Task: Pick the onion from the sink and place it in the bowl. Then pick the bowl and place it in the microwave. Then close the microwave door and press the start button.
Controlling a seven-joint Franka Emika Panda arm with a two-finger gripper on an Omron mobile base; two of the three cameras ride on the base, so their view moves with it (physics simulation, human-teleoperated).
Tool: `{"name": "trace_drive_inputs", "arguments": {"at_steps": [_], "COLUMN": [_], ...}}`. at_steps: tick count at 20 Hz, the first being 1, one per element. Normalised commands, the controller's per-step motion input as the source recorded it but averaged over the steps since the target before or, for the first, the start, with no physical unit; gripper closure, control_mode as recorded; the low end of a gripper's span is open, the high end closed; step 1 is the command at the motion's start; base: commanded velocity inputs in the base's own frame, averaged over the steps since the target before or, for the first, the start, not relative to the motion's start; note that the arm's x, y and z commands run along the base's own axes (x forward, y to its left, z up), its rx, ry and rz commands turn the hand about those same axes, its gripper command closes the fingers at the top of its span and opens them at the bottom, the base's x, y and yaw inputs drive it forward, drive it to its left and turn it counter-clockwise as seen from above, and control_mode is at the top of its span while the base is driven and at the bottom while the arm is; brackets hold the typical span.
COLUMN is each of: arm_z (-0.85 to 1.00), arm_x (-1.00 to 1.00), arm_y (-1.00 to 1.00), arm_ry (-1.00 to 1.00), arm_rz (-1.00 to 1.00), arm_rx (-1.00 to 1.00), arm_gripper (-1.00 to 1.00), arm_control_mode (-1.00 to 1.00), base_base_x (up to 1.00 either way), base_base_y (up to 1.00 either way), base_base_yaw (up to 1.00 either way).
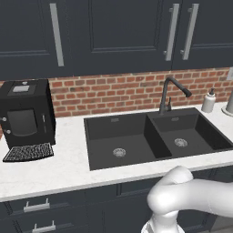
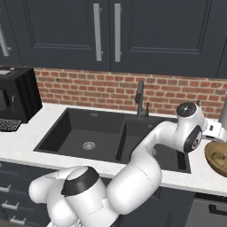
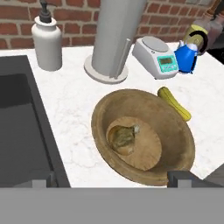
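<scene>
1. On the white marbled counter [image 3: 74,109], just right of the matte black double-basin sink [image 1: 150,136], sits the wide light-brown wooden bowl [image 3: 175,131], near enough to the basin for a short carry.
2. The small golden-brown onion [image 3: 123,139] lies at the bottom of that bowl, a little left of centre, resting on the wood; so the first placement looks done.
3. The tool [image 3: 111,179] hangs above the near rim with its two dark tips spread fully apart and nothing between them, which suits a hand that is free of the onion.
4. That wide spread also suits the likely next grasp: the bowl's thick wall needs a broad opening to straddle the rim.
5. A yellow elongated fruit [image 3: 174,103] lies against the far right rim, so a grip on the near side looks safer.
6. A tall grey cylinder on a round base [image 3: 114,39], a white soap bottle [image 3: 48,41], a small white scale [image 3: 156,56] and a blue kettle [image 3: 187,56] stand behind, apart from the bowl.
</scene>
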Motion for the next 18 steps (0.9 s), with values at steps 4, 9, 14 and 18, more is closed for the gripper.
{"name": "trace_drive_inputs", "arguments": {"at_steps": [4, 9, 14, 18], "arm_z": [0.00, -0.04, -0.20, -0.14], "arm_x": [-0.43, -0.11, 0.00, 0.01], "arm_y": [0.29, 0.48, 0.35, 0.09], "arm_ry": [0.16, 0.15, 0.07, 0.05], "arm_rz": [0.19, 0.06, 0.00, 0.00], "arm_rx": [-0.09, -0.21, -0.18, -0.04], "arm_gripper": [-1.00, -1.00, -1.00, -1.00], "arm_control_mode": [-1.00, -1.00, -1.00, -1.00], "base_base_x": [0.00, 0.00, 0.00, 0.00], "base_base_y": [0.00, 0.00, 0.00, 0.00], "base_base_yaw": [0.00, 0.00, 0.00, 0.00]}}
